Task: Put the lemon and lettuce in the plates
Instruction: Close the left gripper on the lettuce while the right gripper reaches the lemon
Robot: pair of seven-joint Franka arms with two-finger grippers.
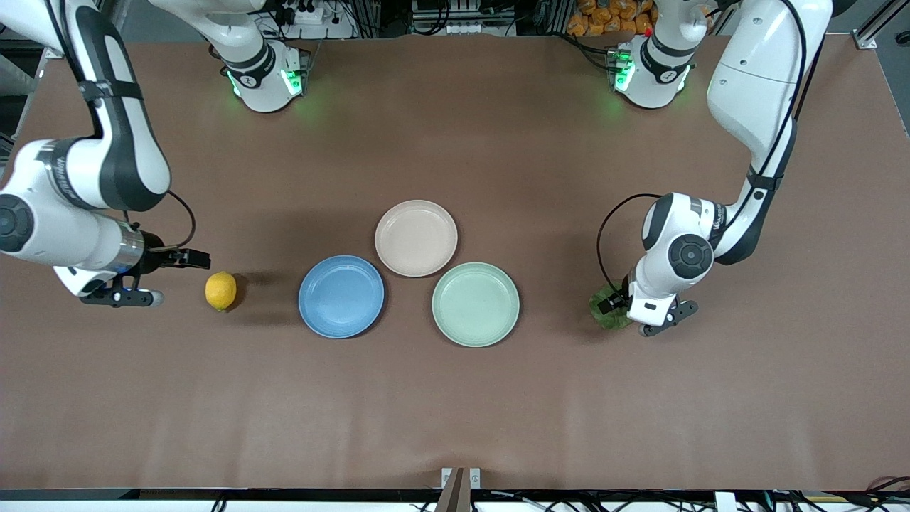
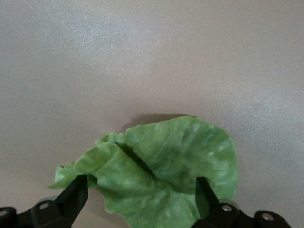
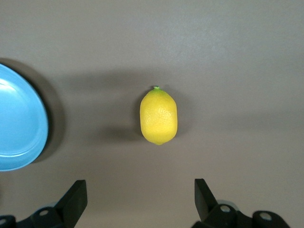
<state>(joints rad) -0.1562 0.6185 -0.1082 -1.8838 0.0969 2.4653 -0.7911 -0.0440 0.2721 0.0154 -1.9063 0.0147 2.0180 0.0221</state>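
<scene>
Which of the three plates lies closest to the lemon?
The blue plate, toward the right arm's end; the beige-pink and mint-green plates lie farther from the lemon.

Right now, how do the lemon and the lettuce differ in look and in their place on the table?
The lemon is a smooth, solid yellow oval; the lettuce is a thin, wrinkled green leaf with folded edges. The lemon lies toward the right arm's end, beside the blue plate; the lettuce lies toward the left arm's end, apart from the plates. The open right gripper stops short of the lemon; the open left gripper straddles the lettuce. Both lie on the table, unheld.
</scene>
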